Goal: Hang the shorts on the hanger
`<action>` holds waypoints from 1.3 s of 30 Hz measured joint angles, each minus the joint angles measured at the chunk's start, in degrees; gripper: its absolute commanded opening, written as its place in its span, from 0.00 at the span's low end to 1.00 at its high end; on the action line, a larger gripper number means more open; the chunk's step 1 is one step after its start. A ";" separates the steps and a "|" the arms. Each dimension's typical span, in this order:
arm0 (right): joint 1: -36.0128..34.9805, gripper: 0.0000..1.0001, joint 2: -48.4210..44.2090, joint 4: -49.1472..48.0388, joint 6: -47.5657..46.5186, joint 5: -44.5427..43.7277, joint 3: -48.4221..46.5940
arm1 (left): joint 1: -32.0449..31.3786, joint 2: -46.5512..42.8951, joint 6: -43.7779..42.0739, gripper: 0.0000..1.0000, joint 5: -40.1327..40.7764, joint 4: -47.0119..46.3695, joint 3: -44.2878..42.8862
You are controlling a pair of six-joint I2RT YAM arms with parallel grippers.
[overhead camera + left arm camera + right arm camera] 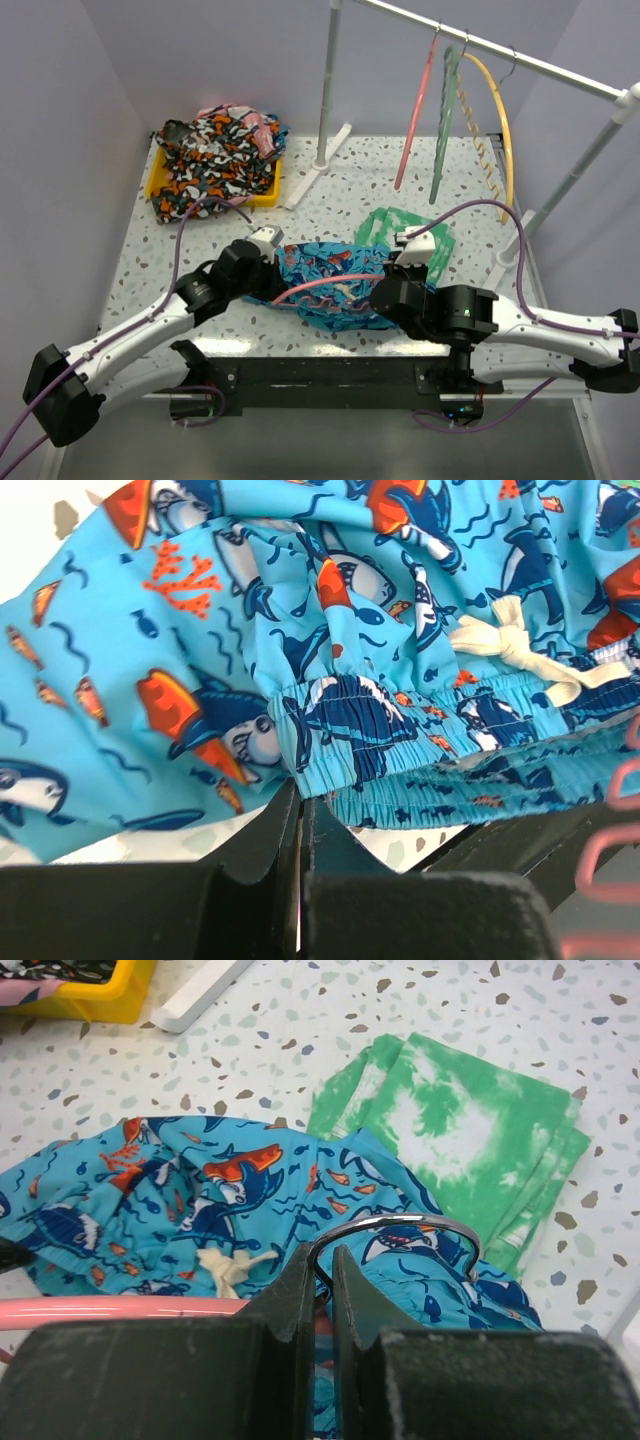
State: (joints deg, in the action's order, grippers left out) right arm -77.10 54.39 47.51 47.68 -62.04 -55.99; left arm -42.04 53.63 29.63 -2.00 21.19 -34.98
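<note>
On the left, the left claw (300, 805) is clenched. Its tips sit right at the lower edge of the elastic waistband (400, 720), and it appears to be nipping that hem rather than closing on air. The shorts (320, 262) lie crumpled on the counter (140, 270) at mid-near, between the two arms, with the white drawstring (510, 645) just right of the left claw's hold.

The hanger (330, 286) is held in the air above the shorts with its long axis running left to right. Its free end points toward the left claw.

On the right, the right claw (325, 1260) is grasping the hanger at the base of its metal hook (400, 1220). A green cloth (470, 1130) lies beyond it, on the far right.

The waistband is held at the hanger's left tip, so the left arm is the nearer one to draw the opening along that axis, rightward over the pink arm.
</note>
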 measured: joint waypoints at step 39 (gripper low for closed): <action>-0.83 0.00 14.80 12.85 10.19 -9.75 -16.46 | 5.03 -10.08 -1.97 0.00 -5.16 31.63 -24.98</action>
State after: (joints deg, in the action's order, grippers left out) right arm -77.93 69.19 60.36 57.87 -71.79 -72.44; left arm -37.01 43.55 27.66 -7.16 52.82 -59.96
